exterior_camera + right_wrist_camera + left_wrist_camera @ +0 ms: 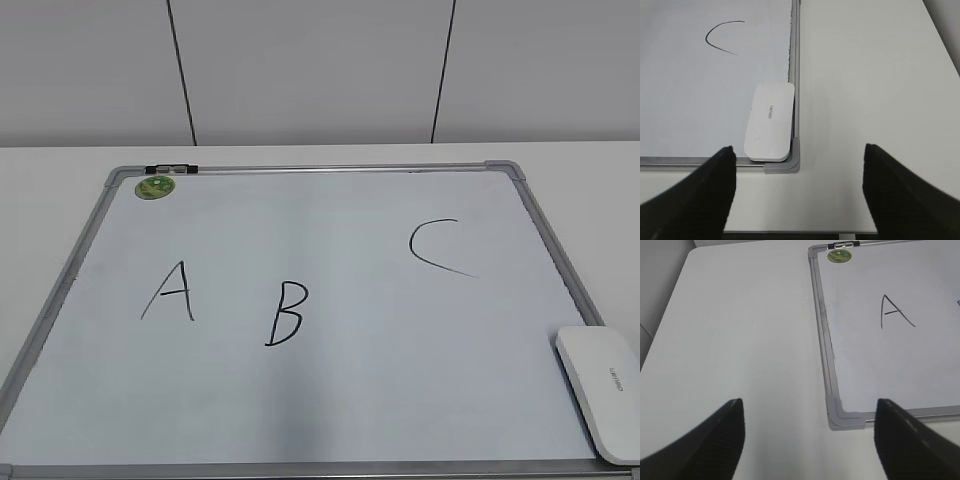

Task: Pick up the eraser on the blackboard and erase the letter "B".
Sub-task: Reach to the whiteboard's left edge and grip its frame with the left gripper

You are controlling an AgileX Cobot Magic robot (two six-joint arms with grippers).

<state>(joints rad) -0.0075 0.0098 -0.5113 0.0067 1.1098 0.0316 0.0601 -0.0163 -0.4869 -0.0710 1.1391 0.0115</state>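
currently the blackboard (330, 400) lies flat on a white table (740, 330), grey frame all round. three black handwritten letters on it: "a" (168, 292) toward the left, the letter "b" (286, 314) just right of it and a little nearer the front edge, "c" (438, 248) well apart on the right and farther back. all three strokes whole, no smears visible.

eraser (600, 385) sits in the board's near right corner, long side running along the right frame rail and touching or almost touching it; glossy white top up, tiny grey lettering showing. right wrist view shows its near end just inside the grey corner piece (790, 162).

small round green magnet (155, 186) at the far left corner, beside a dark clip (170, 169) on the top rail.

left gripper (810, 440): fingers spread wide, nothing between them, above bare table near the board's near left corner.

right gripper (799, 192): fingers also wide apart and empty, above the table edge just short of the eraser, not touching it.
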